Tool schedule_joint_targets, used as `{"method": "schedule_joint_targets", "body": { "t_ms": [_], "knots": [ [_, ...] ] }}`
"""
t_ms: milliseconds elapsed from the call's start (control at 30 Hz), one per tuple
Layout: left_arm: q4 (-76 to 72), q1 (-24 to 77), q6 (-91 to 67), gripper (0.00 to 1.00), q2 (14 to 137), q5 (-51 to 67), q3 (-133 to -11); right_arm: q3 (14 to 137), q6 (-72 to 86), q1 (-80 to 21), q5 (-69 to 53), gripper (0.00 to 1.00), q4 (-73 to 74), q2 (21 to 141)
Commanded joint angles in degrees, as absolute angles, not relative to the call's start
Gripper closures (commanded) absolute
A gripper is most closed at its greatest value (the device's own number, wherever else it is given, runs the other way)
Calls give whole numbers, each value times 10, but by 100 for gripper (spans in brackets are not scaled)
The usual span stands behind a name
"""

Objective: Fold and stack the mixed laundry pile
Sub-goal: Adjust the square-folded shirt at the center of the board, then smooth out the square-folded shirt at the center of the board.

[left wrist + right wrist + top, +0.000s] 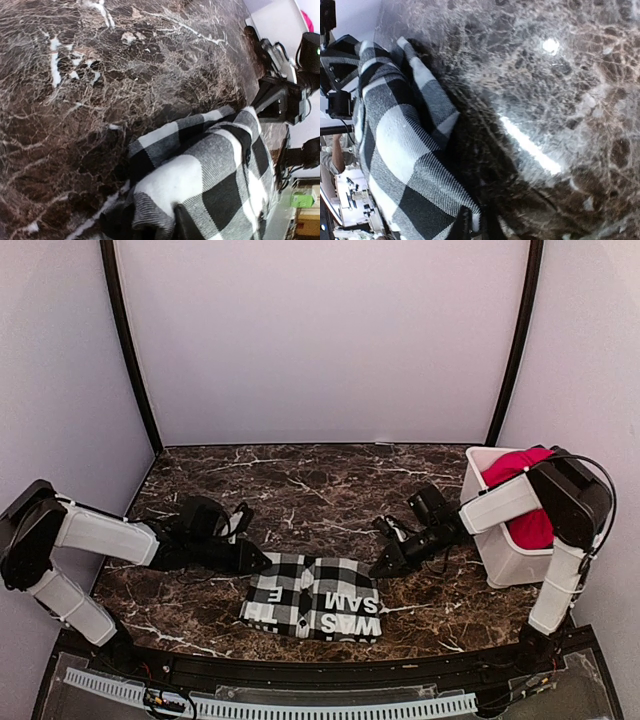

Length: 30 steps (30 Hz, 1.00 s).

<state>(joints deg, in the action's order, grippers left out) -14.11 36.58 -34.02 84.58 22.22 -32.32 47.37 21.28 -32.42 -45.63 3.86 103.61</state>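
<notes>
The black-and-white checked garment (315,597) hangs folded from both grippers over the marble table near the front edge, its white lettering in view. My left gripper (262,562) is shut on its far-left corner; in the left wrist view a fold of the cloth (200,175) sits between the fingers (189,226). My right gripper (379,569) is shut on its far-right corner; in the right wrist view the cloth (405,140) has its edge pinched between the fingers (464,226). The plain red garment (529,527) lies bunched inside the white bin.
The white plastic bin (503,562) stands at the right side of the table, close beside my right arm. The dark marble table (320,480) stretches back to the white walls. A black rail runs along the front edge (320,665).
</notes>
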Motion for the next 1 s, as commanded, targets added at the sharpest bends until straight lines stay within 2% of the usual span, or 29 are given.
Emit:
{"method": "schedule_joint_targets", "body": {
  "t_ms": [0, 33, 133, 433, 467, 500, 533, 600, 633, 667, 700, 733, 800, 833, 867, 967],
  "knots": [
    [-213, 359, -373, 86, 890, 212, -314, 521, 213, -327, -411, 100, 21, 1087],
    [-213, 356, -378, 91, 898, 206, -315, 537, 211, -326, -403, 100, 26, 1099],
    [-216, 327, -387, 99, 928, 194, -325, 604, 193, -323, -379, 100, 51, 1138],
    [-192, 262, -364, 98, 993, 177, -395, 737, 159, -305, -341, 100, 118, 1202],
    [-191, 259, -363, 91, 994, 179, -398, 741, 158, -301, -338, 93, 124, 1194],
    [-190, 254, -361, 86, 989, 182, -403, 743, 157, -297, -333, 78, 130, 1184],
    [-183, 253, -353, 73, 983, 183, -405, 744, 155, -292, -330, 67, 136, 1170],
    [-152, 252, -335, 56, 951, 175, -417, 744, 148, -283, -324, 49, 148, 1131],
    [-139, 252, -327, 52, 917, 161, -426, 744, 143, -279, -320, 43, 155, 1107],
    [-108, 252, -311, 38, 899, 152, -430, 746, 137, -276, -316, 37, 163, 1084],
    [-89, 252, -301, 31, 860, 134, -443, 747, 131, -274, -310, 32, 171, 1057],
    [-57, 252, -280, 13, 839, 124, -456, 750, 125, -273, -303, 29, 180, 1032],
    [-14, 252, -251, 4, 778, 99, -476, 754, 113, -271, -295, 18, 187, 979],
    [2, 252, -235, 3, 737, 86, -482, 756, 106, -271, -293, 6, 187, 954],
    [23, 252, -230, 2, 717, 79, -492, 756, 106, -270, -292, 2, 181, 927],
    [38, 252, -248, 1, 634, 42, -501, 752, 141, -261, -287, 1, 155, 867]
  ]
}}
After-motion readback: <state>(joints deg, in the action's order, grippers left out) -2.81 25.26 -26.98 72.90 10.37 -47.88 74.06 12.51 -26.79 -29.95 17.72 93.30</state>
